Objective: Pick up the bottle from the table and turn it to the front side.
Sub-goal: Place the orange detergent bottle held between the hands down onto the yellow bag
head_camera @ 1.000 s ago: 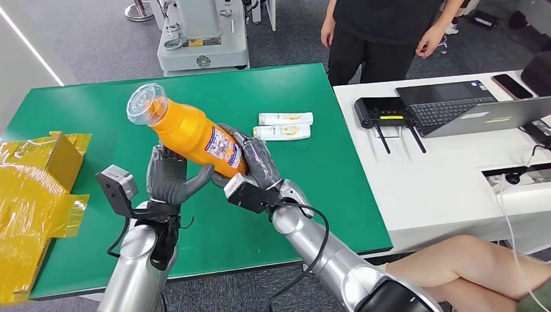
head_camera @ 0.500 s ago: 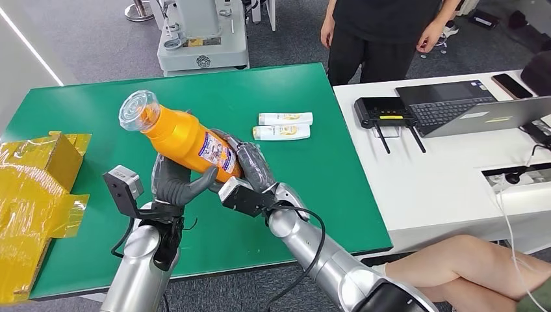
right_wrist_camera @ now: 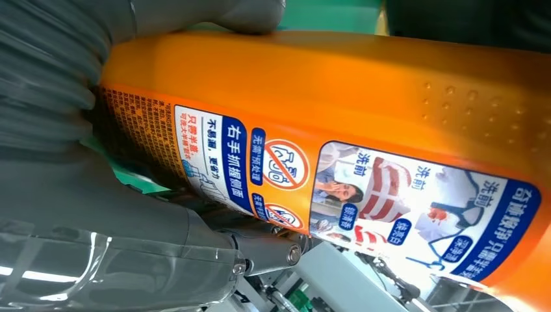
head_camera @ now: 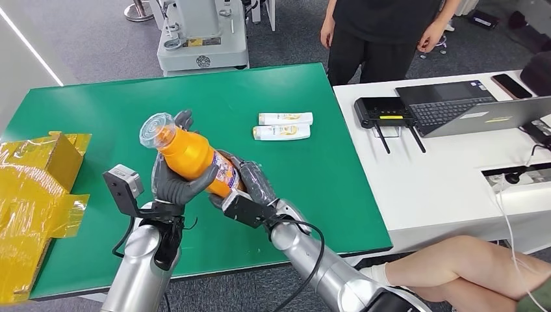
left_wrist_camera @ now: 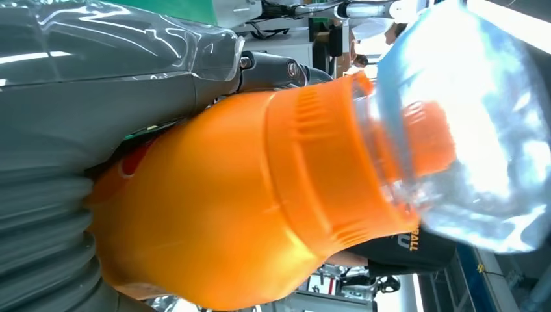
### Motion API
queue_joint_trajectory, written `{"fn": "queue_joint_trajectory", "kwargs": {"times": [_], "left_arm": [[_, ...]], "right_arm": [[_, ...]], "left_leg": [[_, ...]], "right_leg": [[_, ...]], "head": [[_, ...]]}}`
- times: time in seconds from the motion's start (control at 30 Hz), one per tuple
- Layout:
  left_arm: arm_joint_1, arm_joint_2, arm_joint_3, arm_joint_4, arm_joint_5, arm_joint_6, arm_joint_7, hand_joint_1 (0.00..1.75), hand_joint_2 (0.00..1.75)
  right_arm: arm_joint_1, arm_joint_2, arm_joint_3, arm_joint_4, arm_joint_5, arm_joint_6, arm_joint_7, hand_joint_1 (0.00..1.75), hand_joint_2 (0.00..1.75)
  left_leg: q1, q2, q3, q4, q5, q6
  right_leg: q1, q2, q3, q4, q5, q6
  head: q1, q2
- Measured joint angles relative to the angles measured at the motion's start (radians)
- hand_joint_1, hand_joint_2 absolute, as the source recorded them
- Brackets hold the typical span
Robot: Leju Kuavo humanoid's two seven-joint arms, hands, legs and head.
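With both robot hands, left [head_camera: 174, 181] and right [head_camera: 250, 183], clamped on the bottle [head_camera: 192, 155] held tilted above the near table [head_camera: 312, 169], pickup's done; back label showing, front turn looks unfinished.

Silver arms, black cables, dark grey ribbed fingers [head_camera: 170, 184].

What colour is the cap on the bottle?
The cap on the bottle is clear plastic over an orange neck, best in the left wrist view.
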Motion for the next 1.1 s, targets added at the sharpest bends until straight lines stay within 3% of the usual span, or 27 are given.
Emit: {"fn": "queue_joint_trajectory", "kwargs": {"times": [0.4,0.53,0.67,0.77,1.1], "left_arm": [[0.000,0.000,0.001,0.000,0.003,0.002,0.005,0.00,1.75],[0.000,0.000,0.001,0.000,0.004,0.003,0.011,0.14,1.75],[0.000,-0.001,0.001,0.000,0.005,0.001,0.016,1.54,1.75],[0.000,-0.004,0.001,0.000,0.005,-0.004,0.016,1.75,1.75],[-0.053,-0.017,0.003,0.022,0.032,-0.015,-0.002,1.75,1.75]], "right_arm": [[0.026,-0.003,-0.005,0.015,0.009,0.001,0.009,1.75,1.75],[0.028,-0.005,-0.008,0.014,0.018,-0.013,0.009,1.75,1.75],[0.025,-0.011,-0.009,0.004,0.023,-0.032,0.014,1.75,1.75],[0.018,-0.015,-0.012,-0.006,0.029,-0.043,0.020,1.75,1.75],[-0.061,-0.019,-0.023,-0.025,0.049,-0.052,0.050,1.75,1.75]], "left_leg": [[0.000,0.000,0.000,0.000,0.000,0.000],[0.000,0.000,0.000,0.000,0.000,0.000],[0.000,0.000,0.000,0.000,0.000,0.000],[0.000,0.000,0.000,0.000,0.000,0.000],[0.000,-0.001,0.000,0.000,0.000,0.000]], "right_leg": [[0.000,0.000,0.000,0.000,0.000,0.000],[0.000,0.000,0.000,0.000,0.000,0.000],[0.000,0.000,0.000,0.000,0.000,0.000],[0.000,0.000,0.000,0.000,0.000,0.000],[0.000,-0.001,0.000,0.000,0.000,0.000]], "head": [[0.000,0.000],[0.000,0.000],[0.000,0.000],[0.000,0.000],[0.000,0.000]]}}
